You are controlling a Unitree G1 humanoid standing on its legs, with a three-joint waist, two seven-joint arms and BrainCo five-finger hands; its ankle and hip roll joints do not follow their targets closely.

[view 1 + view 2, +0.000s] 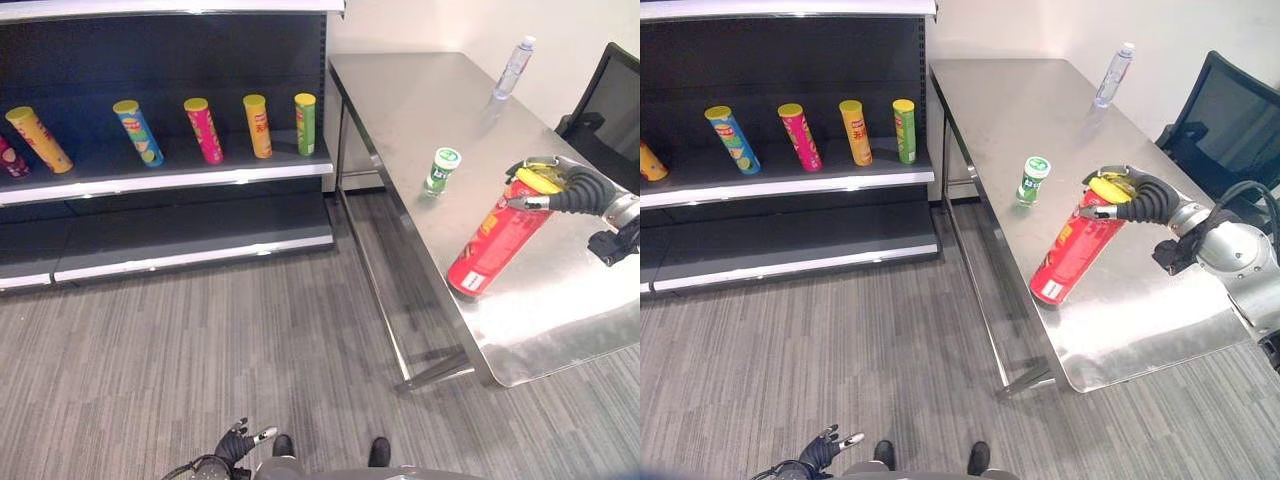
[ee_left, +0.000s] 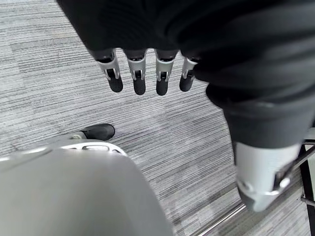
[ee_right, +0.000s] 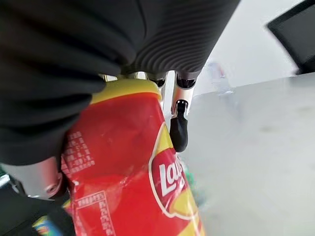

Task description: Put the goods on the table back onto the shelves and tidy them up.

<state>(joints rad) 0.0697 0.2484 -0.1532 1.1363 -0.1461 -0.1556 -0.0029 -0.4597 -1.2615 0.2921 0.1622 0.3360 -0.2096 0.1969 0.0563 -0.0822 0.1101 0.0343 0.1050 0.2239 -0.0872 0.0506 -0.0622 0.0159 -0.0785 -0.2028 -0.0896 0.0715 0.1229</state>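
Observation:
A tall red chip can (image 1: 498, 240) with a yellow lid stands upright on the steel table (image 1: 420, 110), its base near the front left edge. My right hand (image 1: 565, 187) has its fingers curled round the can's top end; the right wrist view has the red can (image 3: 133, 172) close under the fingers (image 3: 179, 130). A small green-and-white can (image 1: 441, 170) stands upright farther back on the table. My left hand (image 1: 237, 443) hangs low over the carpet with its fingers (image 2: 139, 81) relaxed and nothing in them.
The dark shelf unit (image 1: 160, 178) at the left carries several upright chip cans in a row: yellow, blue, pink, orange and green (image 1: 305, 123). Its lower shelf (image 1: 180, 235) is bare. A clear water bottle (image 1: 513, 68) stands at the table's back. A black chair (image 1: 610, 100) is at the right.

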